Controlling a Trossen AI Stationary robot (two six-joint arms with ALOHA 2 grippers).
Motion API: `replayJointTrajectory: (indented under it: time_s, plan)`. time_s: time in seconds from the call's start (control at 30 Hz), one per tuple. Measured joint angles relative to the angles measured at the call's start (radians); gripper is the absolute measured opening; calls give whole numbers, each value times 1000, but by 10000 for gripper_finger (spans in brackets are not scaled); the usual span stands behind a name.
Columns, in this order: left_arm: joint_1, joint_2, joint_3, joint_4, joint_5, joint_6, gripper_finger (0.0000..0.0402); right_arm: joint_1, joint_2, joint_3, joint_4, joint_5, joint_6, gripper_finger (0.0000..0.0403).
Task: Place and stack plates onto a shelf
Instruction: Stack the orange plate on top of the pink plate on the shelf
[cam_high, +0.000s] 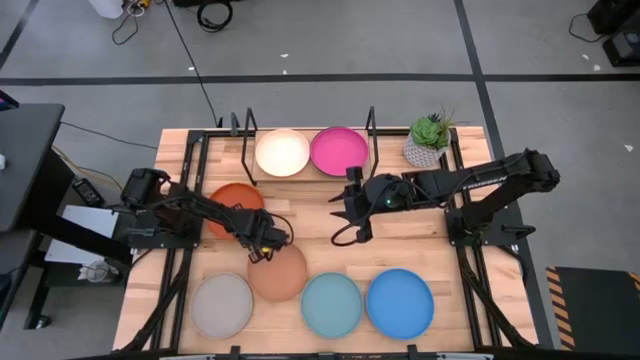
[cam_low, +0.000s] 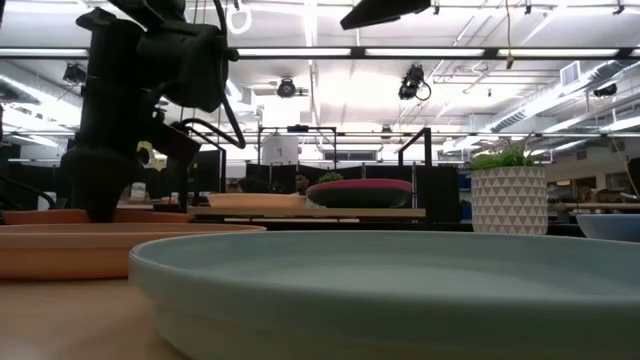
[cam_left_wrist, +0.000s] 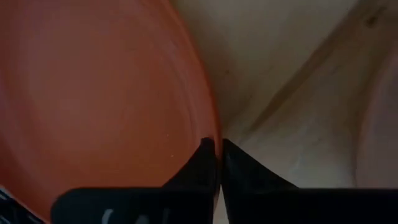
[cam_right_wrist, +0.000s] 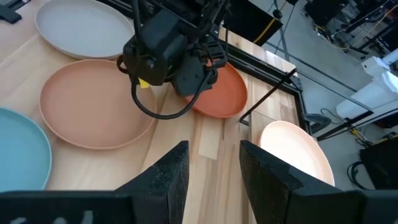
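Observation:
The pale pink plate (cam_high: 282, 152) and the magenta plate (cam_high: 339, 150) lie on the shelf (cam_high: 308, 182) at the far side. In the low view a dark teal plate (cam_low: 362, 199) shows under the magenta one. The orange plate (cam_high: 228, 200) lies in front of the shelf on the left. The salmon (cam_high: 277, 274), grey (cam_high: 221, 306), light turquoise (cam_high: 331, 304) and blue (cam_high: 400, 301) plates lie along the near edge. My left gripper (cam_high: 260, 234) is shut on the orange plate. My right gripper (cam_high: 350, 218) hovers open over the table's middle. My left gripper (cam_left_wrist: 219, 152) pinches the orange plate's rim (cam_left_wrist: 214, 127) on the side toward the salmon plate, one finger (cam_left_wrist: 204, 158) over the plate's inside and the other outside. The fingers come from above, pointing down. In the low view the plate (cam_low: 50, 215) sits low and flat at table level.
A potted plant (cam_high: 428, 140) stands at the shelf's right end. Black wire uprights (cam_high: 371, 128) rise at the shelf's ends. The four near plates fill the front edge. Bare wood (cam_right_wrist: 205, 146) lies between the shelf and the near row, under my right gripper (cam_right_wrist: 213, 165).

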Motion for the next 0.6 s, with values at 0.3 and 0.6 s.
replayJointTrajectory:
  time_s: [0.3,0.6]
  plan:
    - [-32,-2,192,-184,140,88,17,-11,0,0,-9,-4,0,148]
    - [-76,-13,387,-234,117,287,19,-11,-7,0,-74,33,3,147]
